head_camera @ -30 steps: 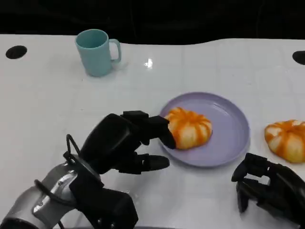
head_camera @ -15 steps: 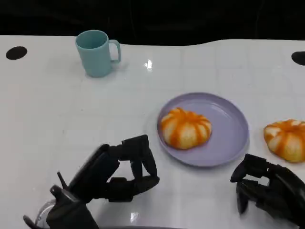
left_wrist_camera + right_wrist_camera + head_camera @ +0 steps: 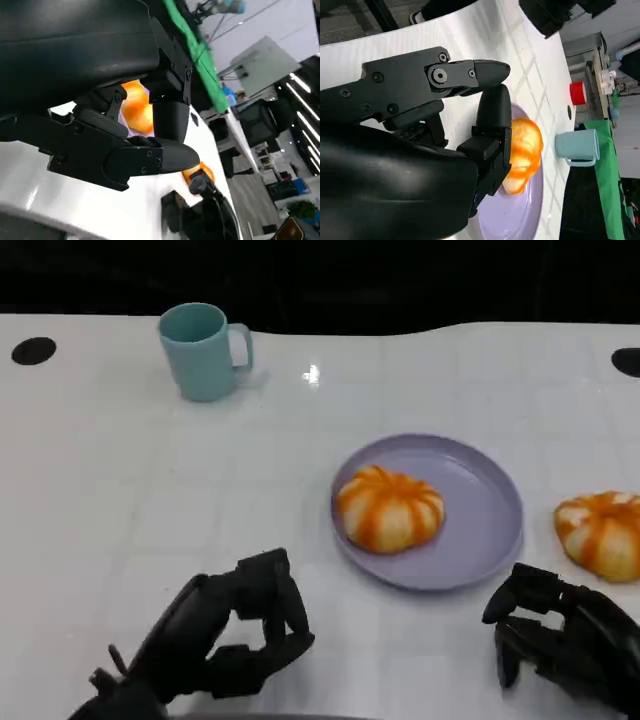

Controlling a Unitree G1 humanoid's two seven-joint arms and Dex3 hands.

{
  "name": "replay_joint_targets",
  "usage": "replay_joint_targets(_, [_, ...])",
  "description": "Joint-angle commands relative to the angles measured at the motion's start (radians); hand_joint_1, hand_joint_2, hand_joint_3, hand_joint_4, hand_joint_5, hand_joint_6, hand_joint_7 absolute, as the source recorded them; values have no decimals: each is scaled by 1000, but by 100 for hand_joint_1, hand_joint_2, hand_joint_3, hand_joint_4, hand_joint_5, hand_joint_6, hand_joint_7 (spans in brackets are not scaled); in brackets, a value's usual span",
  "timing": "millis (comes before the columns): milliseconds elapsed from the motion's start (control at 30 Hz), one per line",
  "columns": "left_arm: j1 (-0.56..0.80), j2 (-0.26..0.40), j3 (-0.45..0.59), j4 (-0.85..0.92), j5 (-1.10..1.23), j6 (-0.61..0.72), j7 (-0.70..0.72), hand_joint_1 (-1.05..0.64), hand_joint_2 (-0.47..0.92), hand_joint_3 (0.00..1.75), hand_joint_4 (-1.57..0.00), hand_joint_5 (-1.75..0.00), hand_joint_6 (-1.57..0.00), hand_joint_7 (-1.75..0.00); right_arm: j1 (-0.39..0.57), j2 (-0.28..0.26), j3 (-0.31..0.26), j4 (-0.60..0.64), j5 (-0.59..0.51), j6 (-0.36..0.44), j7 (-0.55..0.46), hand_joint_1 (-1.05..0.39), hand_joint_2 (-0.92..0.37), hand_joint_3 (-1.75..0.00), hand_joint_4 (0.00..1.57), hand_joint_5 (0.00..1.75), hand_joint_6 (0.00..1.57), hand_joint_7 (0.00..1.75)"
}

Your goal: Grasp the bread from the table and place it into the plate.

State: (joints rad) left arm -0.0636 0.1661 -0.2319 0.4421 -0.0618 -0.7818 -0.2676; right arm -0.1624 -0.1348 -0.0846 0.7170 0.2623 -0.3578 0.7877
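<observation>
**Second bread lies just beyond right hand, plate to its left**

Going left to right in the head view: a teal mug [image 3: 204, 348] is seen at the far left of the white tabletop [image 3: 120, 490], well apart from everything else. The left hand [image 3: 232, 633] is held low at the near edge, fingers [image 3: 277, 592] curled in around nothing. The purple plate [image 3: 487, 502] sits at centre-right, and one bread [image 3: 390, 508] is already lying on its left half. A second bread [image 3: 600, 531] rests on the tabletop just beside the plate's right rim, not touching it as far as can be told. The right hand [image 3: 562, 642] is held at the near right corner, fingers bent downward and nearly closed, nothing gripped.

The second bread is judged to lie straight ahead of the right hand's fingers, slightly to the right, and that hand is far nearer than the left. The bun is round, so no long axis matters. The carry to the plate would be a short one, leftward.
</observation>
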Motion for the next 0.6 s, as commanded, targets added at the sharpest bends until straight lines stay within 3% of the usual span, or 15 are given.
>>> replay_joint_targets(33, [5, -6, 27, -24, -11, 16, -28, -64, 92, 48, -81, -175, -61, -175, 12, -15, -1, 5, -7, 4, -3, -54, -92, -25, 68, 175, 72, 138])
replay_joint_targets(400, [81, -26, 63, -106, -96, 128, -96, -69, 92, 46, -76, -175, -59, -175, 14, -17, -1, -4, -3, 16, 1, -53, -92, -25, 68, 175, 72, 138])
replay_joint_targets(600, [190, -62, 98, -210, -392, 343, -273, -67, 92, 38, -79, -175, -62, -175, 31, -11, -2, -14, 4, 8, 14, -52, -92, -25, 67, 175, 71, 136])
